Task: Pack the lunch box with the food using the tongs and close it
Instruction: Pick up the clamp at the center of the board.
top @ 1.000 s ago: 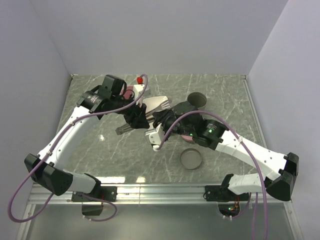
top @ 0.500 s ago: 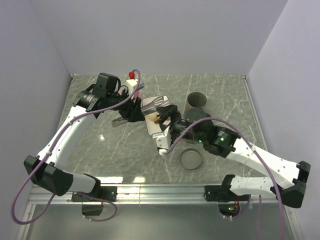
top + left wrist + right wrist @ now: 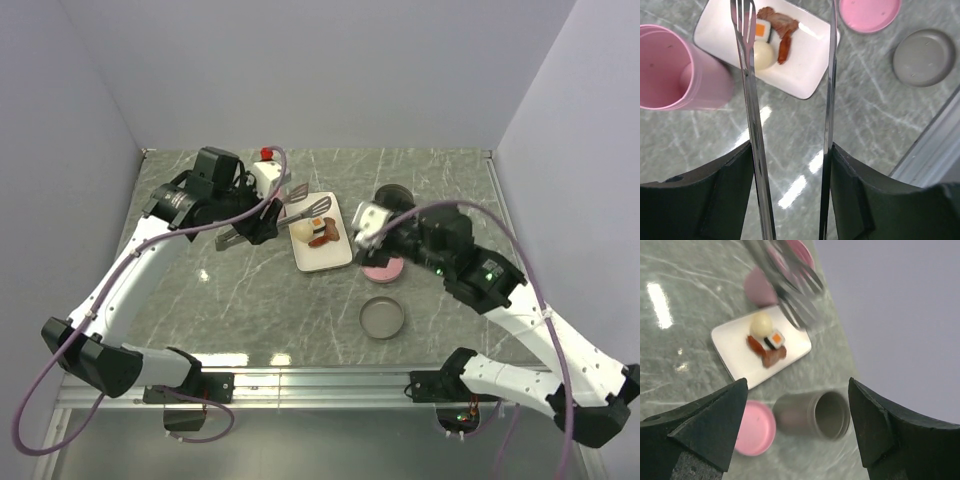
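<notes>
While I look down from above, the left end effector (image 3: 254, 224) is clamped on the tongs (image 3: 292, 197), whose tips are by the far-left corner of the white plate (image 3: 326, 259) carrying the food (image 3: 318, 231); bare counter (image 3: 250, 290) lies toward the arm bases. Its wrist view shows the tong arms spread, with the cream ball (image 3: 764, 54) between them. From the right wrist, the right end effector (image 3: 797, 435) stands wide apart, holding nothing, near the pink lid (image 3: 756, 427) and the upright grey container (image 3: 815, 415).

You're working in a lab test cell: plain pale-lilac panel walls (image 3: 320, 70) box in the grey-green marbled tabletop (image 3: 250, 300), with a bare aluminium rail (image 3: 320, 380) along its near edge.
</notes>
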Robot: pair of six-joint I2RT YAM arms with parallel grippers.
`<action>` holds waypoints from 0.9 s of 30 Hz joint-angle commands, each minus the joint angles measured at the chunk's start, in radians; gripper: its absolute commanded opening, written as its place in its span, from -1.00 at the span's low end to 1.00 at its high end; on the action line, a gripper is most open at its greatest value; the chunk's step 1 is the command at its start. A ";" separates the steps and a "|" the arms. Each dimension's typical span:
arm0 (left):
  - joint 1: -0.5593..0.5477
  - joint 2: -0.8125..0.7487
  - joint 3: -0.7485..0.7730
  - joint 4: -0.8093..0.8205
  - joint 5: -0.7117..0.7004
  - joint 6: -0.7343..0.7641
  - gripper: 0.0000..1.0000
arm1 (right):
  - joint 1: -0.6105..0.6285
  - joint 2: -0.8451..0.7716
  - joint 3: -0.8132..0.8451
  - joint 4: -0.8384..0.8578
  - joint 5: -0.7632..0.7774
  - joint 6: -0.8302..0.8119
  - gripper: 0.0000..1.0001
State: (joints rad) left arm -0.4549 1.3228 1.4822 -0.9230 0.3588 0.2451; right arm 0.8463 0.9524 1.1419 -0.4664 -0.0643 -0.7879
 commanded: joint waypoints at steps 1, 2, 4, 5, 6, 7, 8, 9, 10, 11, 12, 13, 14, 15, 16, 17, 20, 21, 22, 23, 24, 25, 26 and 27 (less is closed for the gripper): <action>-0.024 0.016 0.067 -0.039 -0.107 0.103 0.25 | -0.179 0.009 0.079 -0.092 -0.092 0.261 0.76; -0.030 0.024 0.081 -0.045 -0.124 0.114 0.26 | -0.223 0.016 0.099 -0.121 -0.121 0.283 0.77; -0.044 0.059 0.105 -0.091 -0.152 0.167 0.27 | -0.309 0.029 0.107 -0.138 -0.184 0.318 0.78; -0.047 0.073 0.134 -0.105 -0.164 0.178 0.27 | -0.328 0.031 0.107 -0.144 -0.192 0.338 0.78; -0.054 0.088 0.150 -0.121 -0.176 0.192 0.27 | -0.338 0.025 0.098 -0.141 -0.195 0.346 0.78; -0.056 0.120 0.177 -0.155 -0.191 0.212 0.27 | -0.361 0.019 0.088 -0.134 -0.200 0.361 0.78; -0.065 0.134 0.191 -0.171 -0.199 0.223 0.26 | -0.371 0.007 0.072 -0.123 -0.206 0.366 0.79; -0.070 0.148 0.200 -0.186 -0.210 0.233 0.26 | -0.381 0.002 0.067 -0.120 -0.218 0.372 0.79; -0.074 0.170 0.214 -0.203 -0.221 0.253 0.26 | -0.400 -0.003 0.064 -0.117 -0.223 0.380 0.79; -0.082 0.180 0.219 -0.212 -0.239 0.264 0.26 | -0.411 -0.007 0.059 -0.121 -0.230 0.380 0.79; -0.085 0.190 0.224 -0.217 -0.247 0.276 0.26 | -0.421 -0.007 0.061 -0.123 -0.236 0.380 0.79; -0.087 0.208 0.231 -0.229 -0.254 0.296 0.26 | -0.427 -0.006 0.061 -0.127 -0.242 0.380 0.79; -0.087 0.219 0.236 -0.235 -0.259 0.310 0.26 | -0.441 -0.006 0.064 -0.135 -0.247 0.378 0.79; -0.088 0.228 0.239 -0.241 -0.270 0.321 0.26 | -0.444 -0.007 0.065 -0.135 -0.250 0.377 0.79; -0.090 0.248 0.248 -0.247 -0.277 0.347 0.26 | -0.449 -0.009 0.065 -0.138 -0.253 0.377 0.79; -0.091 0.257 0.253 -0.254 -0.281 0.359 0.25 | -0.457 -0.014 0.064 -0.133 -0.256 0.375 0.79; -0.093 0.286 0.262 -0.261 -0.297 0.401 0.25 | -0.466 -0.018 0.064 -0.132 -0.265 0.386 0.80; -0.093 0.295 0.263 -0.261 -0.313 0.413 0.25 | -0.472 -0.015 0.065 -0.132 -0.269 0.386 0.80; -0.093 0.311 0.265 -0.264 -0.322 0.437 0.25 | -0.477 -0.017 0.067 -0.135 -0.269 0.391 0.81; -0.093 0.317 0.263 -0.264 -0.330 0.448 0.25 | -0.478 -0.018 0.067 -0.130 -0.270 0.394 0.81; -0.093 0.323 0.263 -0.264 -0.339 0.459 0.25 | -0.487 -0.023 0.065 -0.126 -0.273 0.398 0.81; -0.093 0.334 0.265 -0.264 -0.348 0.476 0.25 | -0.490 -0.023 0.064 -0.126 -0.275 0.401 0.82; -0.093 0.342 0.268 -0.266 -0.353 0.483 0.25 | -0.493 -0.029 0.062 -0.121 -0.278 0.403 0.82; -0.093 0.349 0.270 -0.272 -0.356 0.491 0.25 | -0.495 -0.030 0.062 -0.118 -0.278 0.403 0.82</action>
State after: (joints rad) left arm -0.5430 1.6608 1.7042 -1.1736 0.0414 0.6666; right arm 0.3641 0.9493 1.2022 -0.6071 -0.3241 -0.4076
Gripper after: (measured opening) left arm 0.627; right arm 0.908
